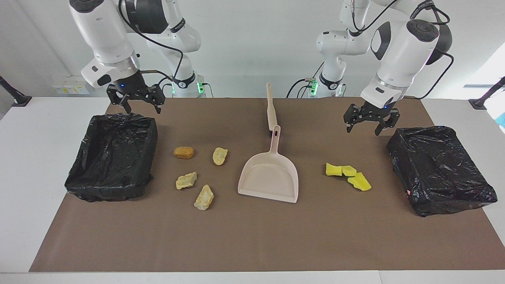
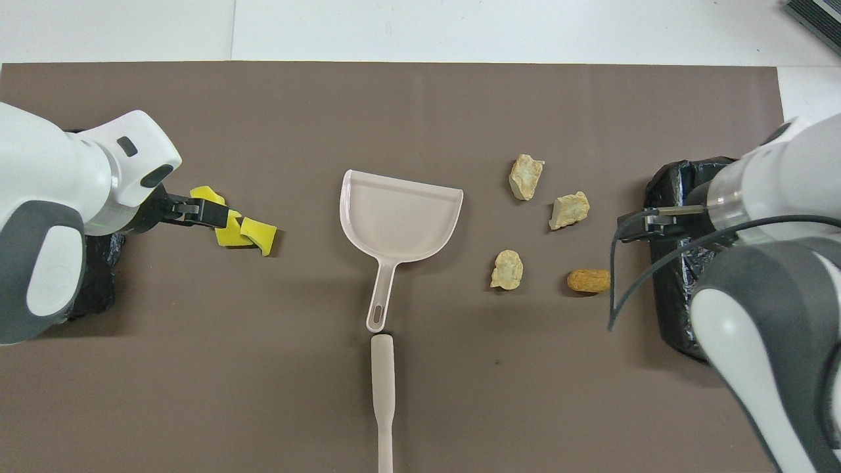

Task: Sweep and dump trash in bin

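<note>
Both arms move, nothing gripped. Left pincer (image 1: 367, 123) spread wide, up by bin (image 1: 440, 169) at left arm's end. Right pincer (image 1: 136, 103) spread wide over rim of other bin (image 1: 112, 156). Bins lined w/ crinkly black plastic. Dustpan (image 1: 270, 175), smooth pale plastic, mid-table (image 1: 244, 244), mouth away from robots; brush handle (image 1: 270, 106) nearer robots, end-on. Spongy yellow chunks (image 1: 347, 175) clustered betw. dustpan & first bin; four rough lumps (image 1: 197, 171) scattered betw. dustpan & other bin. Prob. sorted per side for sweeping.

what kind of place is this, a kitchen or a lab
Most likely a robotics lab: two arms stand at a white table with a brown mat, where a dustpan and staged trash lie between two bag-lined bins.
</note>
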